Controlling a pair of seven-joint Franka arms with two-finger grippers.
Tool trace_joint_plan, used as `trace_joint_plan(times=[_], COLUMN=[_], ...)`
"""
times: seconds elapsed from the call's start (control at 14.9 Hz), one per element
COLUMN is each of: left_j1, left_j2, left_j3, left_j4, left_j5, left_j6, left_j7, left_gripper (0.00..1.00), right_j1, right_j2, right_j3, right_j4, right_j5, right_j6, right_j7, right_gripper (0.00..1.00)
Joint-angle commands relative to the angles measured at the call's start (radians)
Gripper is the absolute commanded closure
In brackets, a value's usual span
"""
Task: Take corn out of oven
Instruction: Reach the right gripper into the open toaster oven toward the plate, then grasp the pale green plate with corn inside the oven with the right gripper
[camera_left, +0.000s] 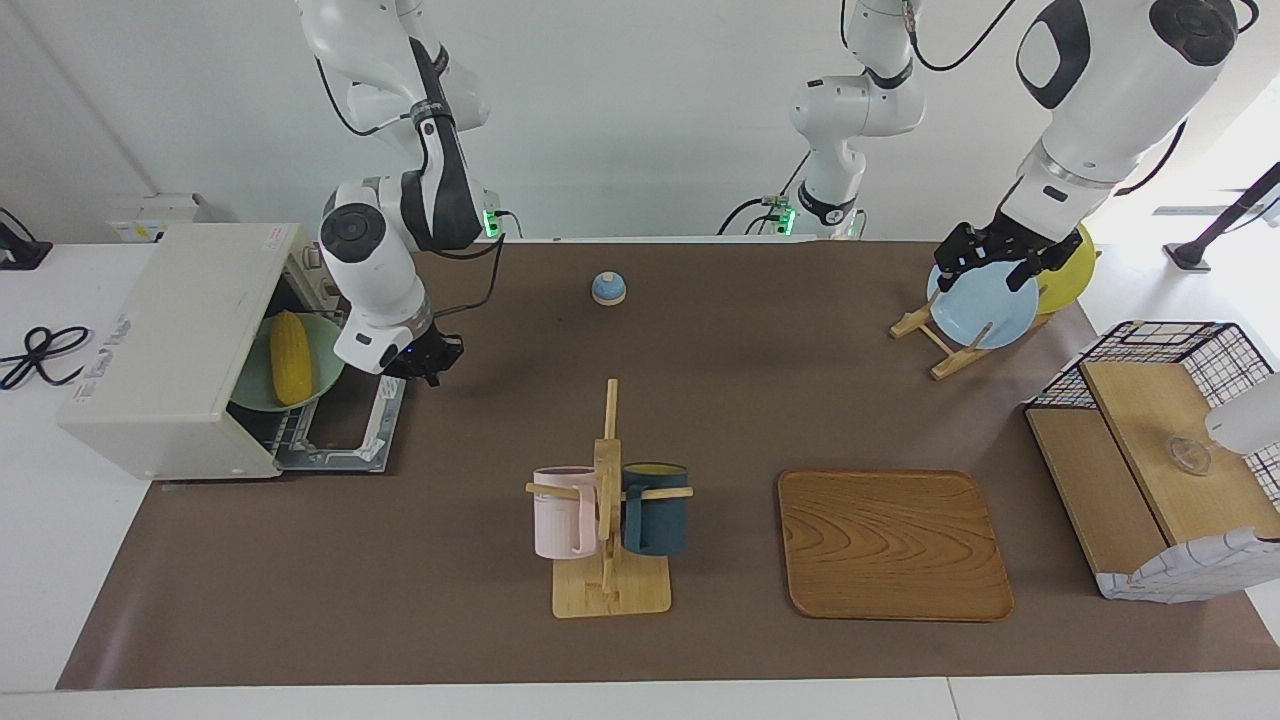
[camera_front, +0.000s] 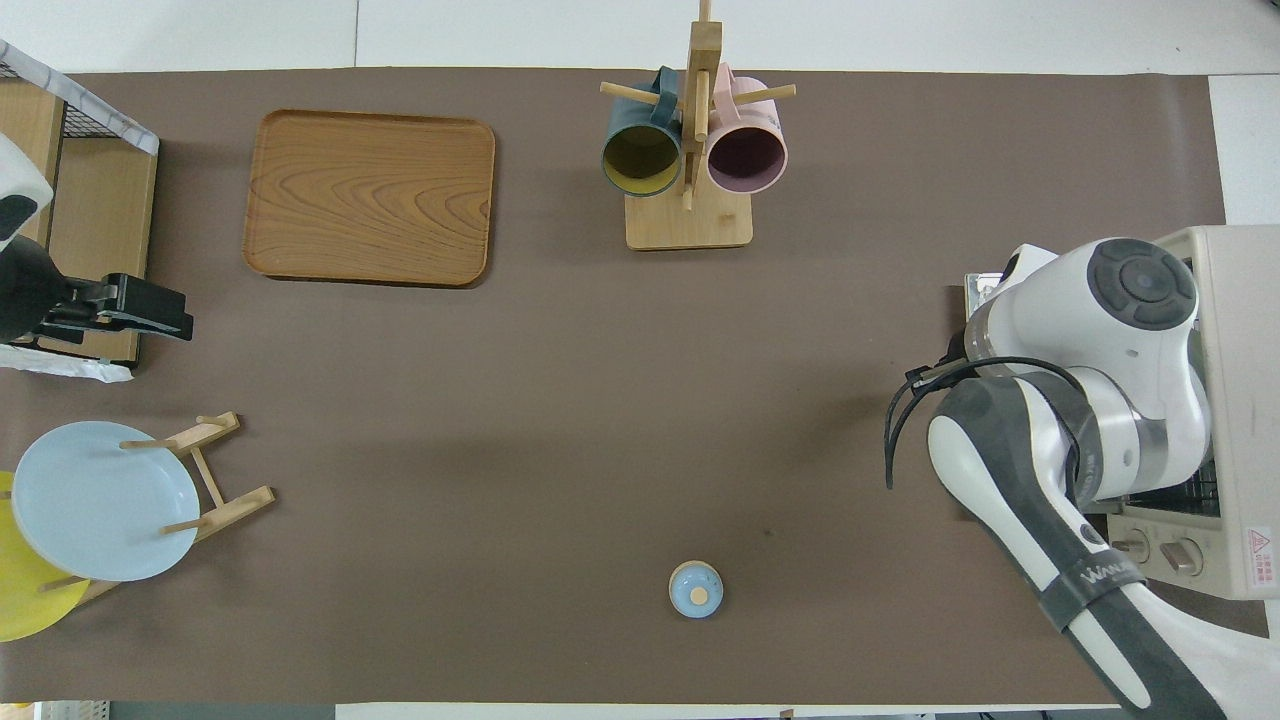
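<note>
Brown mat (camera_left: 700, 380) on white table, white wall; right claw (camera_left: 425, 362) by open oven (camera_left: 170, 350), left claw (camera_left: 990, 255) near plates, grip states can't tell

A brown-covered tabletop (camera_left: 700, 360) carries an off-white oven (camera_left: 165, 350) at the right arm's edge, a mug rack (camera_left: 610, 590) and wooden tray (camera_left: 893, 545) along the edge farthest from the robots, a plate stand (camera_left: 935, 345), a wire basket (camera_left: 1150, 470), and a small blue knob (camera_left: 608, 288).

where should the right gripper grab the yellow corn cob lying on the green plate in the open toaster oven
Judging from the facing view, grip the bright yellow corn cob across its thick middle, fingers closing on its long sides, since the tapered ends would slip. It lies lengthwise on the pale green plate on the pulled-out rack of the off-white toaster oven, so the right gripper should probably descend from above at the open door's side.
</note>
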Motion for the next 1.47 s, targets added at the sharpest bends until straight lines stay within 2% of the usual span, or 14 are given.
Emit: trace_joint_plan(times=[0.0,0.07,0.33,0.67,0.94,1.2,1.4], left_j1=[0.007,0.007,0.007,0.007,0.009,0.009,0.01], left_j2=[-0.014,-0.014,-0.014,-0.012,-0.012,-0.012,-0.012], left_j3=[-0.003,-0.003,-0.003,-0.003,-0.002,0.0,0.0], left_j4=[-0.009,-0.008,-0.008,-0.008,-0.009,-0.009,-0.011], left_j5=[0.017,0.017,0.017,0.017,0.017,0.017,0.017], left_j6=[0.002,-0.001,0.003,0.006,0.014,0.034,0.036], left_j7=[0.009,0.009,0.009,0.01,0.012,0.013,0.013], left_gripper=[0.0,0.0,0.0,0.0,0.0,0.0,0.0], right_j1=[-0.041,-0.076,-0.168,-0.247,-0.251,-0.253,-0.256], right_j2=[-0.059,-0.068,-0.077,-0.094,-0.113,-0.131,-0.133], right_j3=[-0.011,-0.009,-0.008,-0.009,-0.008,-0.009,-0.009], right_j4=[0.009,0.007,-0.002,-0.043,-0.082,-0.141,-0.149], right_j5=[0.004,0.004,0.004,0.002,0.002,-0.013,-0.05], right_j6=[-0.068,-0.087,-0.131,-0.119,-0.111,-0.038,-0.013], right_j7=[0.012,0.015,0.017,-0.005,-0.006,-0.035,-0.069], right_gripper=[0.75,0.66,0.62,0.61,0.61,0.6,0.6])
